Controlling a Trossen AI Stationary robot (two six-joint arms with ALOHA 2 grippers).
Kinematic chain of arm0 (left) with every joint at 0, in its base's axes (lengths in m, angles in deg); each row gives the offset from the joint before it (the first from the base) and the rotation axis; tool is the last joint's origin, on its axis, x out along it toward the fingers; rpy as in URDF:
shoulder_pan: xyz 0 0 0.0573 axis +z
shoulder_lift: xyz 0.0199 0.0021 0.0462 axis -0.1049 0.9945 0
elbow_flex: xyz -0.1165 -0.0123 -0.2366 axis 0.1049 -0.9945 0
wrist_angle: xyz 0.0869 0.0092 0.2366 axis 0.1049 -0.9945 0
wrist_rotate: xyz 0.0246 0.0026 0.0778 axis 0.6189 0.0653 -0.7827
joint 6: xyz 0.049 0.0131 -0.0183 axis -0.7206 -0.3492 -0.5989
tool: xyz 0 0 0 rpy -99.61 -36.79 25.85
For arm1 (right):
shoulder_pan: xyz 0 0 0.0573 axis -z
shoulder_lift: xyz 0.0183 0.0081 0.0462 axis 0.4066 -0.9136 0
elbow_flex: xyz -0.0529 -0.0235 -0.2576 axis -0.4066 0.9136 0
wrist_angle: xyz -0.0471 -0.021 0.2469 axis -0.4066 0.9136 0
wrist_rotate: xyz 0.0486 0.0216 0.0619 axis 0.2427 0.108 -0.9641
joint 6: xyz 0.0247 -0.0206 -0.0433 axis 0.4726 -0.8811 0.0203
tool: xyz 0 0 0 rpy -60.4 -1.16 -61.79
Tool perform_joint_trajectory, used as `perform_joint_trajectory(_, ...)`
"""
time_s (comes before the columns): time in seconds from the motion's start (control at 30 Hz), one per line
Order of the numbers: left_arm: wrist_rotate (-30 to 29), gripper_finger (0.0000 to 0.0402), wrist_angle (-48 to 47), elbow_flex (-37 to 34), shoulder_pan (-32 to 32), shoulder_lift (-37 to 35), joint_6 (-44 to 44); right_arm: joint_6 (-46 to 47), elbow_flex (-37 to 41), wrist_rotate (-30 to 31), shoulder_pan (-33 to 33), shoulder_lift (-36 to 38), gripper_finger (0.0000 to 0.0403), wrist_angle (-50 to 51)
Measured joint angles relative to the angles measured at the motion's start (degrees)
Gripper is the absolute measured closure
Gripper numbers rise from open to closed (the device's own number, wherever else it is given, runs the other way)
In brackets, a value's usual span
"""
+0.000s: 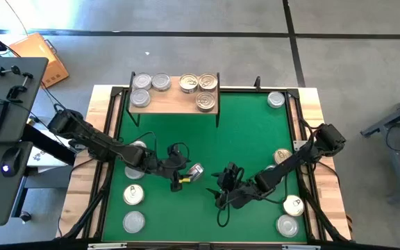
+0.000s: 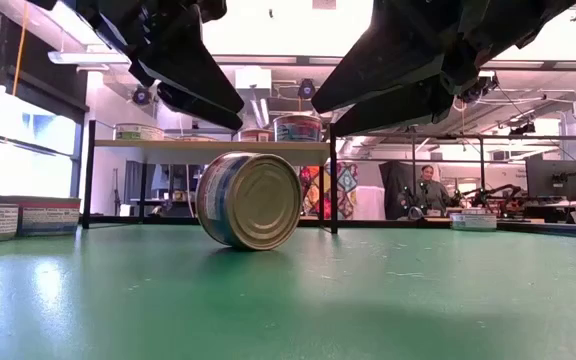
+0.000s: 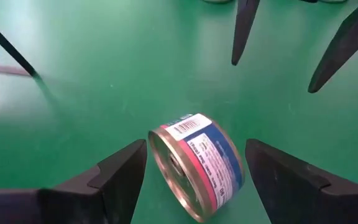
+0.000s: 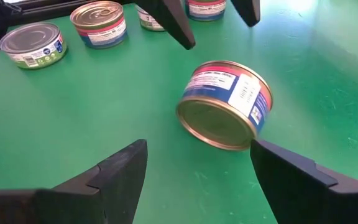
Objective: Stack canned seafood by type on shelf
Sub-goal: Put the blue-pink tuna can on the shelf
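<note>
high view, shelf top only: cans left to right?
On the shelf: silver can at the left edge, back with another silver can in front of it → silver can → gold can → front gold can and back gold can, near the right end.

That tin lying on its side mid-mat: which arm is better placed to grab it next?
Probably the left. The tipped can lies below and just ahead of the open left gripper fingers, which are not yet around it. The open right gripper points at it from farther off, with bare green mat between.
</note>
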Motion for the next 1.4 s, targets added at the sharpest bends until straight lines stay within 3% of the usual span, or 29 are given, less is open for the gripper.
perform_joint_trajectory(0.13,-0.6,0.0133,-0.2,0.0,-1.6,2.9,0.4,0.2,0.0,0.0,0.0,0.0,0.0123,0.0)
perform_joint_trajectory(0.4,-19.5,0.0133,1.0,0.0,-8.9,8.1,8.4,2.4,0.0,-0.1,0.0,0.0,0.0123,0.6)
perform_joint_trajectory(0.57,-25.9,0.0133,6.5,0.0,-11.3,13.4,11.2,2.4,0.0,-0.1,0.0,0.0,0.0123,0.6)
perform_joint_trajectory(0.77,-26.8,0.0133,17.5,0.0,-11.1,19.1,8.1,2.1,0.0,-0.1,0.0,0.0,0.0123,0.6)
perform_joint_trajectory(1.03,-31.0,0.0133,20.4,0.0,-9.3,20.8,10.4,2.0,0.0,-0.1,0.0,0.0,0.0123,0.8)
perform_joint_trajectory(1.4,-28.6,0.0133,24.9,0.0,-3.9,20.7,5.0,2.4,0.0,-0.1,0.0,0.0,0.0123,1.1)
